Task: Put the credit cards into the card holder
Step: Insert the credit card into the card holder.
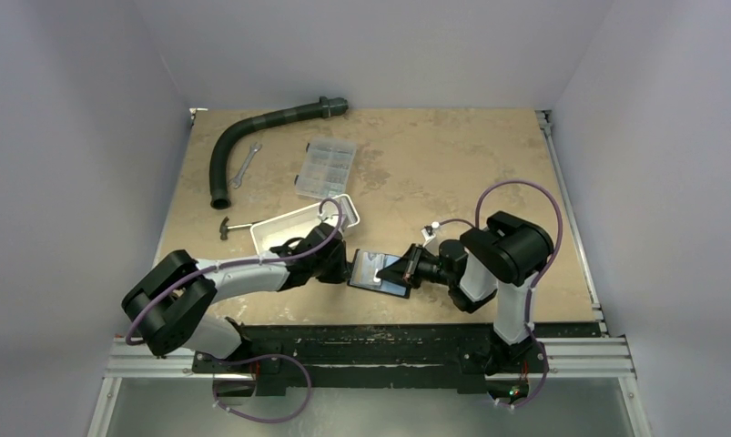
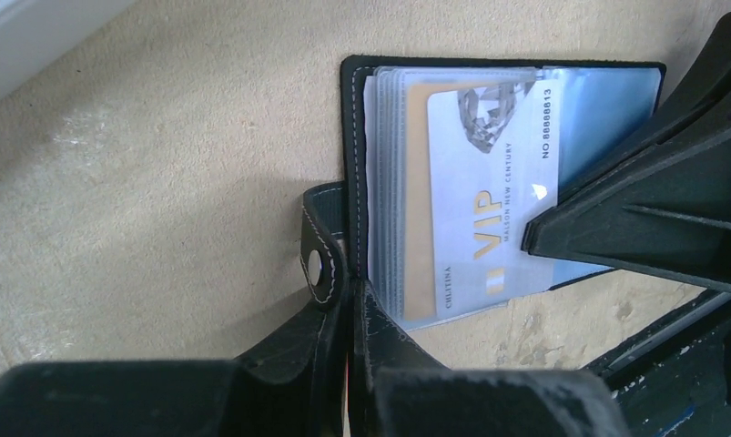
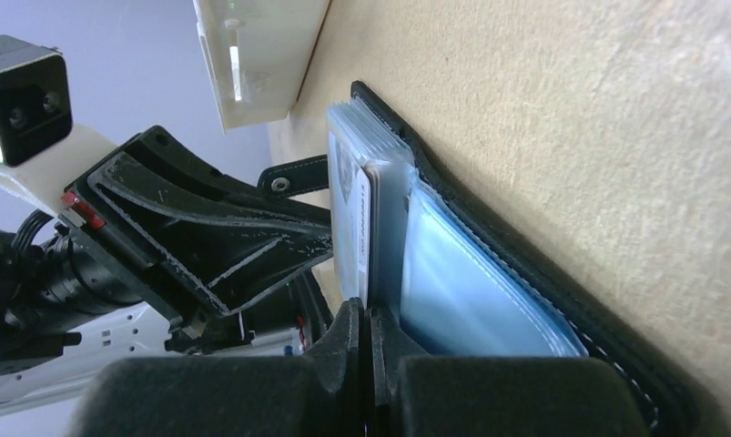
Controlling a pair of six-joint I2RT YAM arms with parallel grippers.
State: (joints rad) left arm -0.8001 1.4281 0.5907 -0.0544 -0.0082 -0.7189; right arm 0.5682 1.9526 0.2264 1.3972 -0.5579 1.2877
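The two arms meet nose to nose low over the table [image 1: 452, 164], with the open card holder [image 1: 369, 273] lying flat between them. The left gripper [image 2: 348, 314] is closed tight, its tips at the holder's near edge, just beside the snap strap [image 2: 320, 259]. It nips the holder's edge there. Straight ahead of it, a silvery-blue credit card [image 2: 489, 182] marked VIP lies on the clear sleeves. The right gripper [image 3: 370, 319] is closed too, clasping nothing I can see, its tip resting on that card's face. Just beyond the left gripper stands a white tray [image 1: 293, 223]. Farther off are a clear compartment box [image 1: 325, 168] and a black hose [image 1: 252, 132].
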